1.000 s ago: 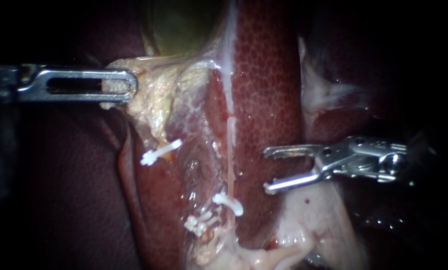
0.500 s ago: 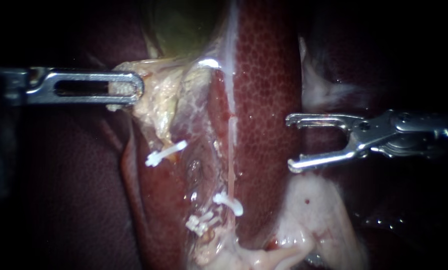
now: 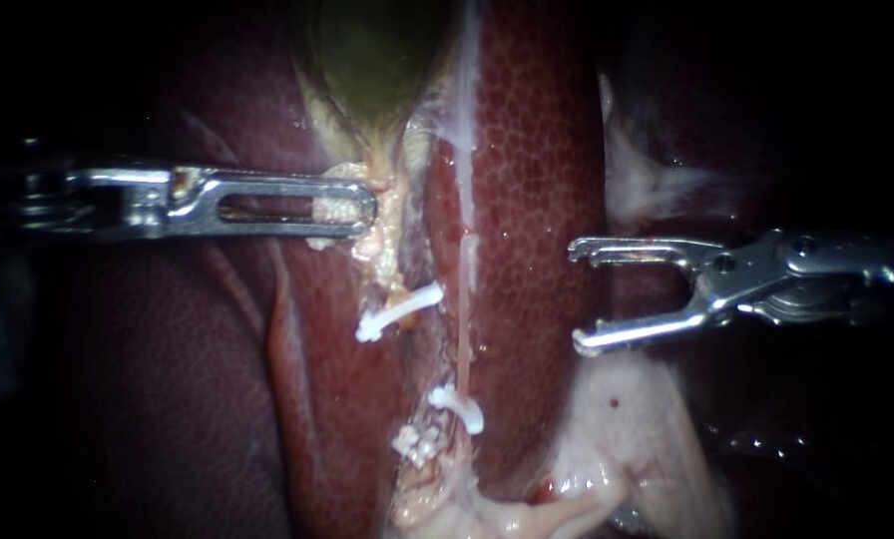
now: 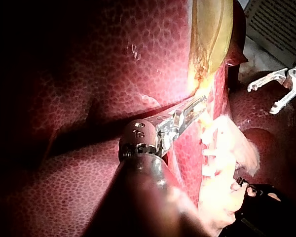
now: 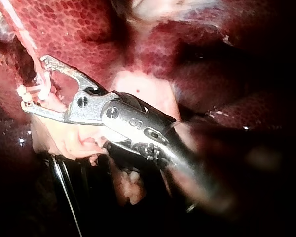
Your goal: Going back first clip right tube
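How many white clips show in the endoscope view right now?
3. The upper clip is just below the left instrument. The middle clip sits across the thin tube. The lowest clip is beside it, a ragged cluster that may hide another.

the left instrument (image 3: 362, 207) reaches in level from the left, wrist bent, jaws angled off the shaft. its slotted end effector is closed, both jaws pinching a bit of pale tissue (image 3: 375, 243) at the tip. the right instrument (image 3: 576, 297) comes in from the right, nearly level. its end effector is spread wide, a clear gap between the jaws, holding nothing, tips facing the left instrument.
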